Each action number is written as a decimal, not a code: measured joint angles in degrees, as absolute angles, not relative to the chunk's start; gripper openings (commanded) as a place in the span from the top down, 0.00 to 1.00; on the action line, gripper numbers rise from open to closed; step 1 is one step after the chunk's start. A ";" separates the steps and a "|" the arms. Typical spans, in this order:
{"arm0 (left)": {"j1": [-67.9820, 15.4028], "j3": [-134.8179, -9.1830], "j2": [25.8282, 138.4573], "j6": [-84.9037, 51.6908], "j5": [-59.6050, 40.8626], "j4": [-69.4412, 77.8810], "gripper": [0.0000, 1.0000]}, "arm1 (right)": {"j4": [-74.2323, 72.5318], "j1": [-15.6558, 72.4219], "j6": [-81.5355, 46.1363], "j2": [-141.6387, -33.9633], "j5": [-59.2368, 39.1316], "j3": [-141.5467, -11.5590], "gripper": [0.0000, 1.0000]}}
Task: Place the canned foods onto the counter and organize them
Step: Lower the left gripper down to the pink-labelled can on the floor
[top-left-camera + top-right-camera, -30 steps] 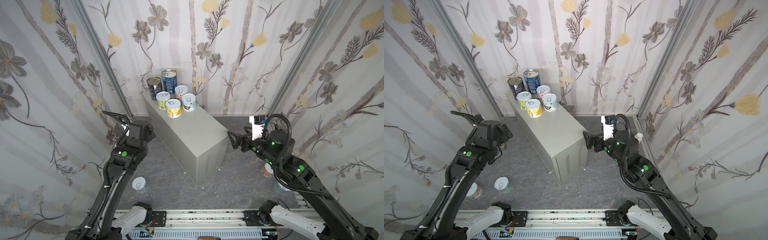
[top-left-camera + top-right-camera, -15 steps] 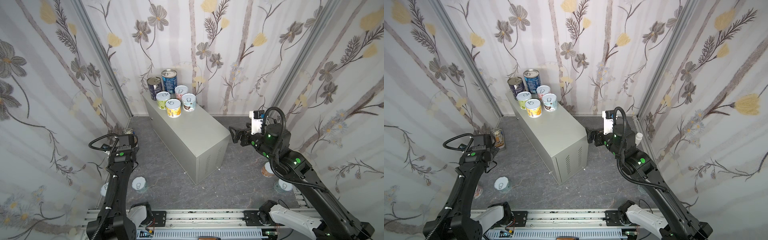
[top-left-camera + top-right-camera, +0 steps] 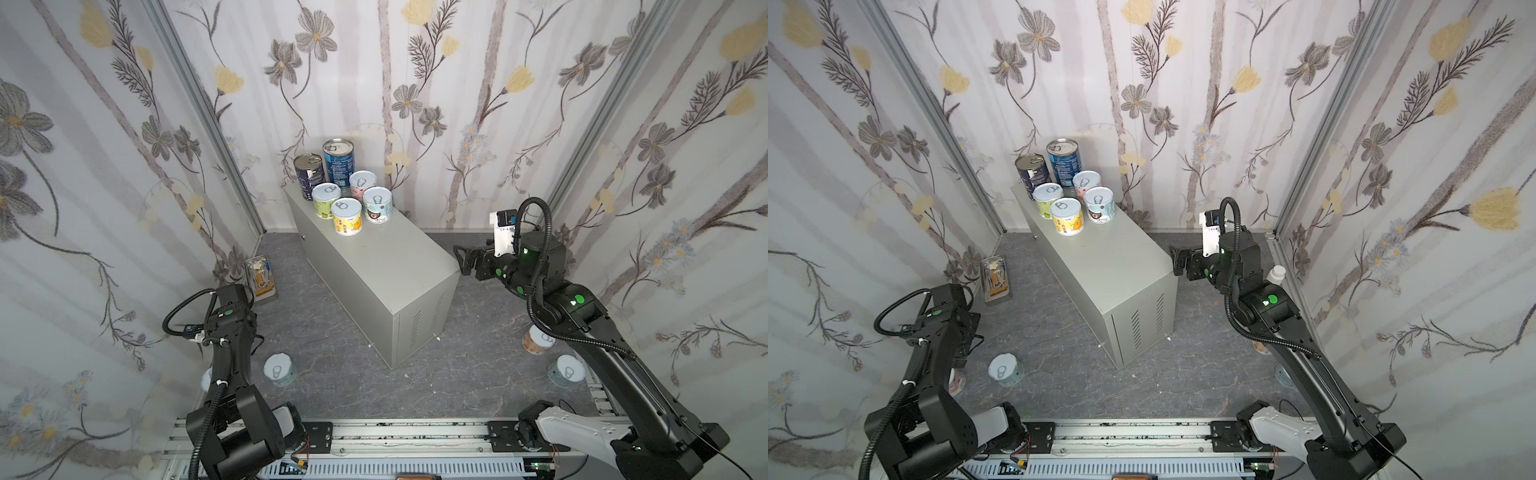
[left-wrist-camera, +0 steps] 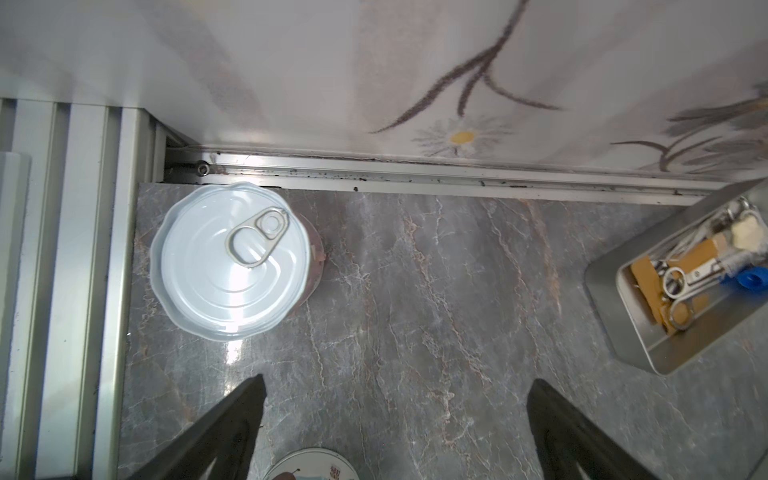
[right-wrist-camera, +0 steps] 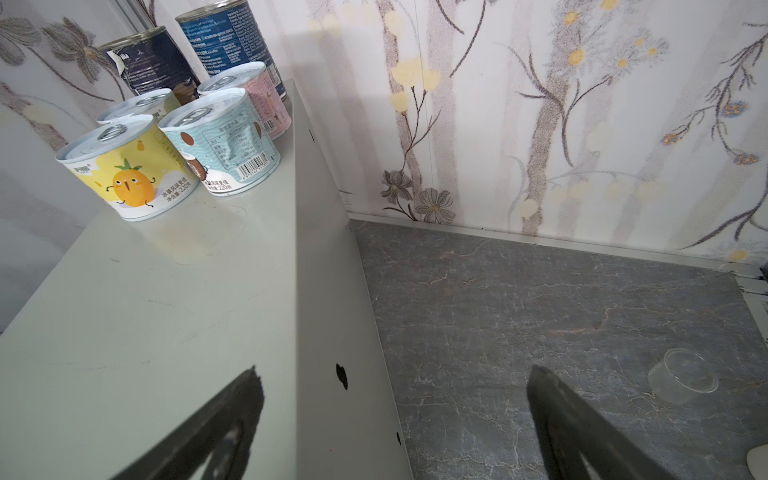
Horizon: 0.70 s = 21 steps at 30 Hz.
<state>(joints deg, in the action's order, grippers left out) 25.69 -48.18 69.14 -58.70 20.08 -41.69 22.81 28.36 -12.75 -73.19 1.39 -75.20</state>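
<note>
Cans make up the whole job. Six stand upright in a tight cluster at the far end of the large light grey metal counter (image 3: 374,266): two tall dark blue cans (image 3: 338,160) at the back and four short pastel-labelled cans (image 3: 347,216) in front of them. More short pale-lidded cans (image 3: 279,369) wait on the dark grey marbled floor (image 3: 324,332) on both sides of the counter.

They look rigid and probably heavy for their size, with glossy labels that may slip. The best hold is likely around the side wall at mid-height, not by the pull tab. One corner can (image 4: 232,257) sits hard against the aluminium rail, so reaching it looks cramped.

The left gripper (image 4: 395,415) is spread wide and empty above the floor just beside that can. The right gripper (image 5: 395,415) is also spread and empty, at the counter's long edge.

The counter top is flat, smooth and bare over its near half, and the floor is polished. Floral-papered walls close in tightly on three sides. A small metal tray of scissors (image 3: 259,272) and a clear glass cup (image 5: 681,376) lie on the floor on opposite sides of the counter.
</note>
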 measured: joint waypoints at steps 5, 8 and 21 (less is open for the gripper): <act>28.86 -47.57 70.83 -59.92 21.85 -40.93 0.00 | 22.02 27.73 -12.32 -72.49 0.36 -73.38 0.00; 30.35 -46.98 71.40 -60.40 22.79 -40.42 0.00 | 21.87 27.64 -12.29 -72.16 0.25 -72.31 0.00; 32.58 -44.77 70.85 -60.60 26.28 -40.05 0.00 | 20.23 27.62 -12.32 -72.03 -1.23 -71.66 0.00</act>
<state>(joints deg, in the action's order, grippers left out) 32.58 -44.77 70.85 -60.60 26.28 -40.05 20.23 27.62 -12.32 -72.03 -1.23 -71.66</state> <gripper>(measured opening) 0.997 0.996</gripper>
